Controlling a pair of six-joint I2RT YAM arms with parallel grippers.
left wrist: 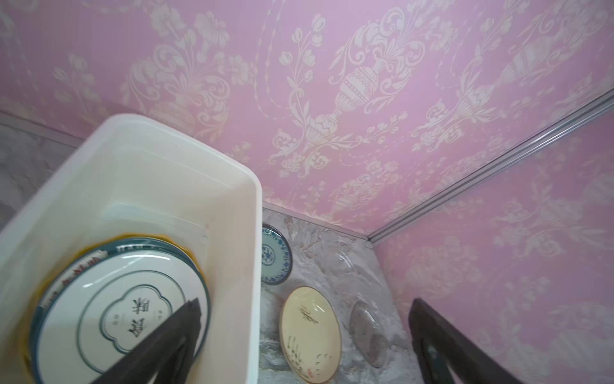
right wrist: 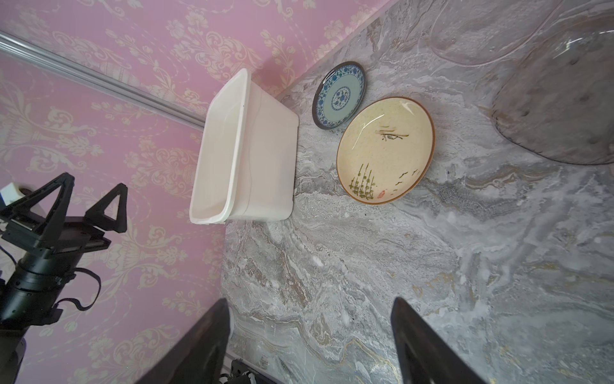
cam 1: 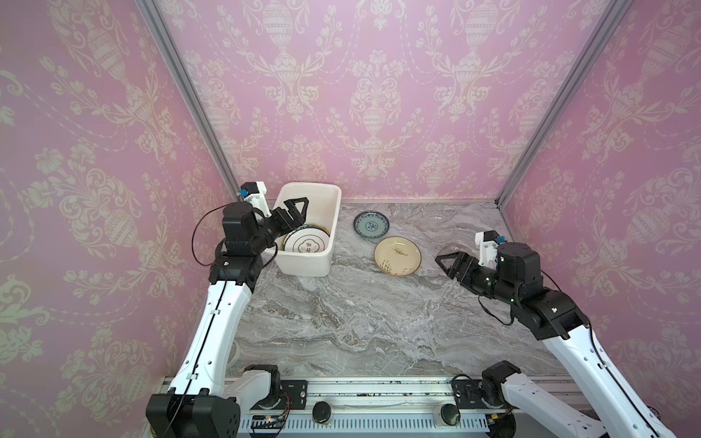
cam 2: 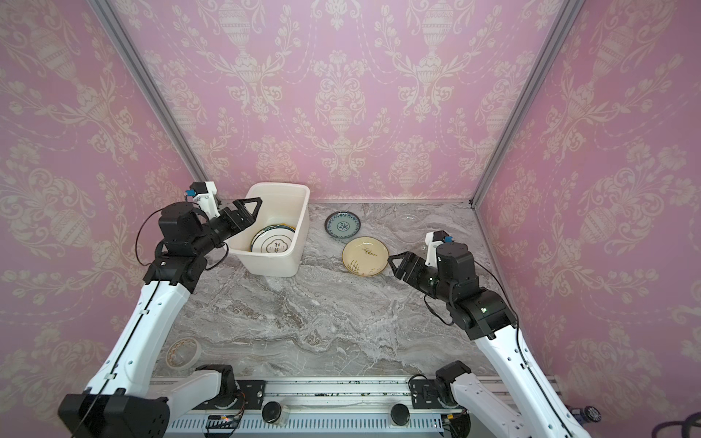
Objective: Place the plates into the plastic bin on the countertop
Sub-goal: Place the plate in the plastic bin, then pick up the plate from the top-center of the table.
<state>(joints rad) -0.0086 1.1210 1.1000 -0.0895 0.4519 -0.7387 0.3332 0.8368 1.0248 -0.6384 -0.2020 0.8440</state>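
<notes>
We see the bin (cam 1: 303, 263) standing at the far left of the countertop (cam 1: 360, 322), close to the back wall. Inside it lies a stack of plates. The top one is a white plate (cam 1: 305, 245) with a dark rim, and in the left wrist view the edge of a yellow plate (left wrist: 84, 254) shows beneath it.

The left gripper (cam 1: 301, 212) hangs over the bin's opening, above the stack. Its jaws are spread wide and hold nothing.

Just right of the bin, the teal plate (cam 1: 371, 224) lies flat on the countertop. The cream plate (cam 1: 397, 256) lies just beside it, a little nearer to us. Farther right of the bin are two glass plates, a clear plate (right wrist: 481, 30) and a smoky plate (right wrist: 558, 99).

The right gripper (cam 1: 445, 265) sits well to the right of the bin, beyond the cream plate. Its jaws are apart, and we see only bare countertop between them. It is near the smoky plate, but it hangs well above the countertop and does not touch the glass.
</notes>
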